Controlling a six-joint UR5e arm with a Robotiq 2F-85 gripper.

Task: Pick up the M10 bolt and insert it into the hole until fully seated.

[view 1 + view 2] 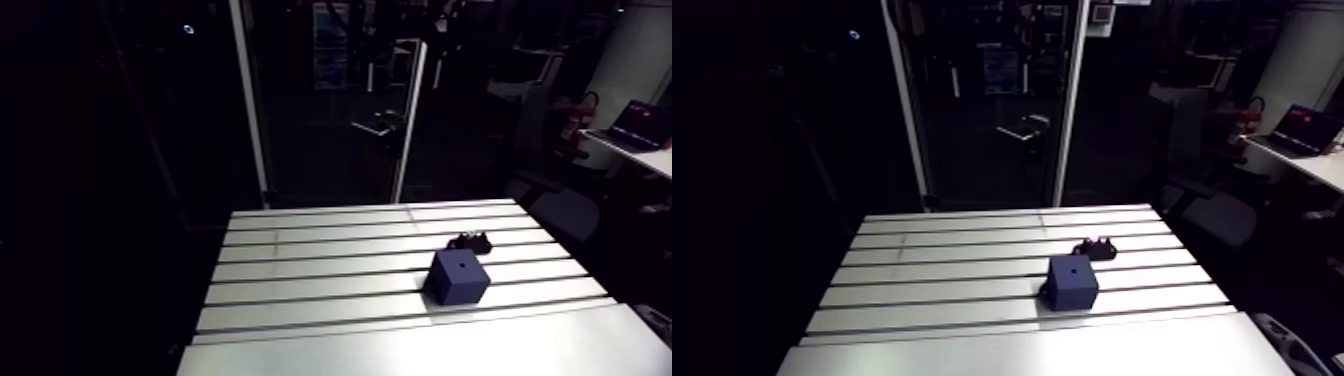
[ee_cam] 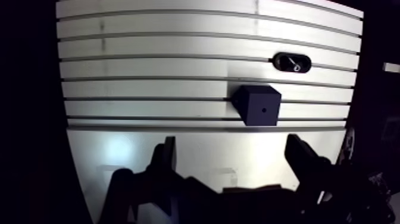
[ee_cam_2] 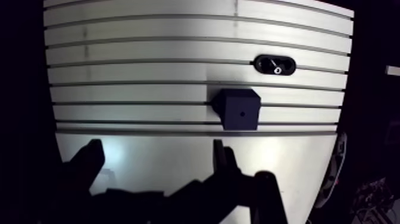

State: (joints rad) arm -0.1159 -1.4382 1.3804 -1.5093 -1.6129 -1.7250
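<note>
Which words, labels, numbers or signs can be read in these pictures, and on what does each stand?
None can be read. The dark blue block shows only a small hole; the black holder and the bolt in it bear no visible marking; the table is plain.

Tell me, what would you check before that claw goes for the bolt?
1. The gripper is open and empty: ok.
2. The bolt lies visible in its dark oval holder: ok.
3. The hole atop the blue block is unobstructed: ok.
4. The gripper is above the bolt: not ok; the bolt lies ahead of it, beyond the blue block.
5. The bolt's thread size: cannot tell.
</note>
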